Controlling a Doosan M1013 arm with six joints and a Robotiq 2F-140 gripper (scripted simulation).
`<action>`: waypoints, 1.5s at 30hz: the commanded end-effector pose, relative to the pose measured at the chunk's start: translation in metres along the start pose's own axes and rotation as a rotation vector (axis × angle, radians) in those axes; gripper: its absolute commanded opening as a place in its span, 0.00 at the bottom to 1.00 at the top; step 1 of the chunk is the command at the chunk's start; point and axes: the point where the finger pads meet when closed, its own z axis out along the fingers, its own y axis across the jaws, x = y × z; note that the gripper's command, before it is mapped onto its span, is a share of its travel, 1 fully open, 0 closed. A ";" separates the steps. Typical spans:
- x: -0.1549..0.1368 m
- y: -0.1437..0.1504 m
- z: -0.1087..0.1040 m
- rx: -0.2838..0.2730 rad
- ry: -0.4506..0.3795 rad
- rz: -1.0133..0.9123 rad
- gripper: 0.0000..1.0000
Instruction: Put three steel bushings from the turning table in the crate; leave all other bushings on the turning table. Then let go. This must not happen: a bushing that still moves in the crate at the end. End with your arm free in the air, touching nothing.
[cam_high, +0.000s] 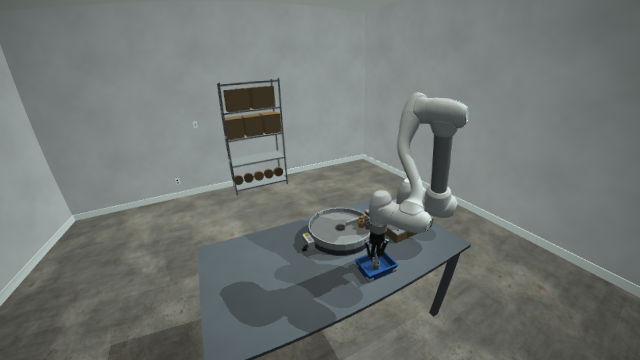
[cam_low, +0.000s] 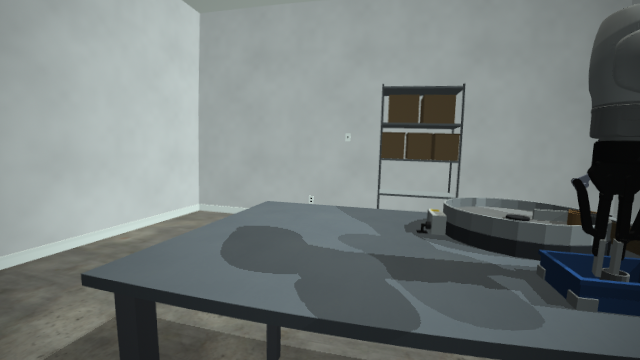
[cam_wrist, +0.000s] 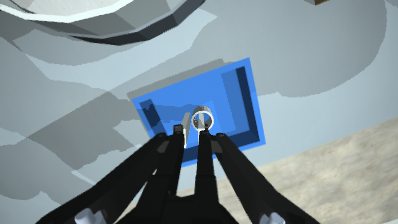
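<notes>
A blue crate (cam_high: 361, 263) (cam_low: 560, 270) (cam_wrist: 235, 90) stands on the grey table in front of the round turning table (cam_high: 322, 238) (cam_low: 500, 216). A steel bushing (cam_low: 615, 276) (cam_wrist: 202, 108), a pale metal ring, rests upright on the crate's floor. My gripper (cam_high: 375, 257) (cam_low: 606, 267) (cam_wrist: 194, 119) reaches straight down into the crate. Its fingers stand a little apart; one tip is over the ring's hole, and the other pad is just clear of the ring's wall. A brown bushing (cam_high: 361, 220) (cam_low: 575, 216) sits at the turning table's far right, partly hidden by the arm.
A dark hub (cam_high: 340, 227) (cam_low: 517, 216) marks the turning table's middle. A small control box (cam_high: 307, 238) (cam_low: 436, 220) stands at its left. A brown block (cam_high: 400, 234) lies behind the arm. A shelf rack (cam_high: 252, 135) (cam_low: 422, 145) with boxes stands by the far wall.
</notes>
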 end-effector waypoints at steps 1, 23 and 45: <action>0.000 -0.001 0.004 0.002 0.000 0.004 0.10; 0.000 -0.001 0.003 0.002 0.000 0.004 0.10; 0.000 -0.001 -0.069 0.002 0.000 0.004 0.10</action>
